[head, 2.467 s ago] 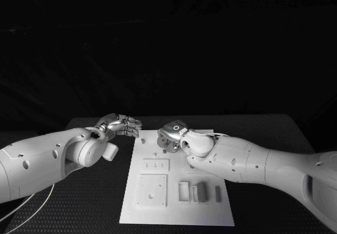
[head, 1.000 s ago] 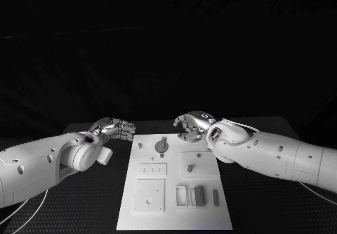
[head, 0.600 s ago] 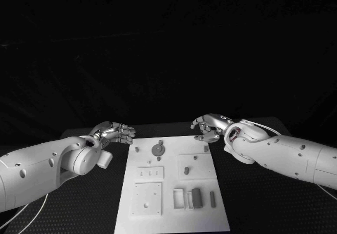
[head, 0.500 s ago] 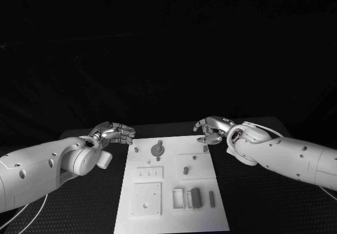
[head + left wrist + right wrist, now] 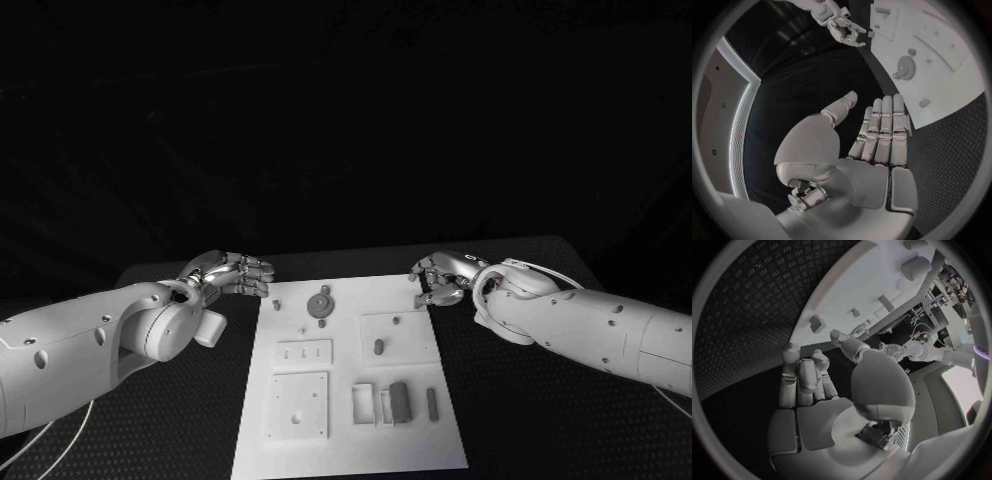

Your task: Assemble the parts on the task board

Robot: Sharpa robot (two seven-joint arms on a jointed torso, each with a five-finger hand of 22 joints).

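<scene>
The black, ridged worktop (image 5: 173, 400) carries the flat white rectangular task board (image 5: 353, 375), which lies lengthwise between the two arms. Since the earliest picture the right hand (image 5: 440, 278) has pulled back from over the board's far end, where it was bent down over a part, and now hangs just off the board's corner at about 1 o'clock. Its fingers are curled inward; whether they pinch something small cannot be told from the head view, and in the right wrist view the palm looks bare. The left hand (image 5: 231, 272) has barely moved: it sits just off the board's 11 o'clock corner, and in the left wrist view its fingers (image 5: 882, 130) lie straight and together with the thumb apart, holding nothing.

Where the right hand worked, a dark grey round toothed disc (image 5: 320, 301) now lies uncovered near the board's 12 o'clock end, seemingly seated there. That suggests this part is placed and the hand is reaching for the small peg at the board's far right corner.

Other parts remain: a small dark oval peg (image 5: 378, 346) at the board's centre and dark blocks (image 5: 401, 402) lying beside the white trays toward 5 o'clock, so assembly looks only partly done.
</scene>
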